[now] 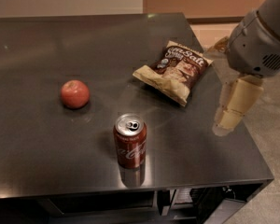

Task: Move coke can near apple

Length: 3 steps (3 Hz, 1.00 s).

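The coke can [129, 141] stands upright near the front edge of the dark table [46, 41], red with a silver top. The apple [75, 94] lies to its left and a little further back, a clear gap apart from the can. My gripper [229, 112] hangs from the grey arm [261, 36] at the right, above the table's right edge, well to the right of the can and holding nothing.
A brown-and-tan chip bag [176, 71] lies flat behind and to the right of the can, between it and the gripper. The table's right edge [233, 106] drops off to a tan floor [270, 125].
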Motion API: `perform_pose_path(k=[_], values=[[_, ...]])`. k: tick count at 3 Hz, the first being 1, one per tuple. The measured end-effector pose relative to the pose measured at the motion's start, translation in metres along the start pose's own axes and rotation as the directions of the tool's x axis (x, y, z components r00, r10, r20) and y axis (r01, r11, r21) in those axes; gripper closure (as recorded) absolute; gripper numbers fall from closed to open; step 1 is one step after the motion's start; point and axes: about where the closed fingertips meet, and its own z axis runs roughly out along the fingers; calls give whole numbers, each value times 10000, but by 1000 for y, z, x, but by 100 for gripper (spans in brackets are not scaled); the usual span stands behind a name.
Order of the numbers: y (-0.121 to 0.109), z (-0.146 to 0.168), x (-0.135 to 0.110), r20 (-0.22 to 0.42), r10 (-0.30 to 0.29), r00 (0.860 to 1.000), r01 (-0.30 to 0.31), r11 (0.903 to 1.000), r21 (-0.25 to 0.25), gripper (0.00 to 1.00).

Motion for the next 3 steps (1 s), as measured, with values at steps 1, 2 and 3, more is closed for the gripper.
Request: perform_pose_path(k=[1,2,3], values=[[22,26,-36,931,-754,9928,816,9946,-643,0],[43,52,-68,1667,-1258,9780,1462,9823,-1168,0],[62,73,-92,2196,-1471,9644,1803,9736,-1397,0]])
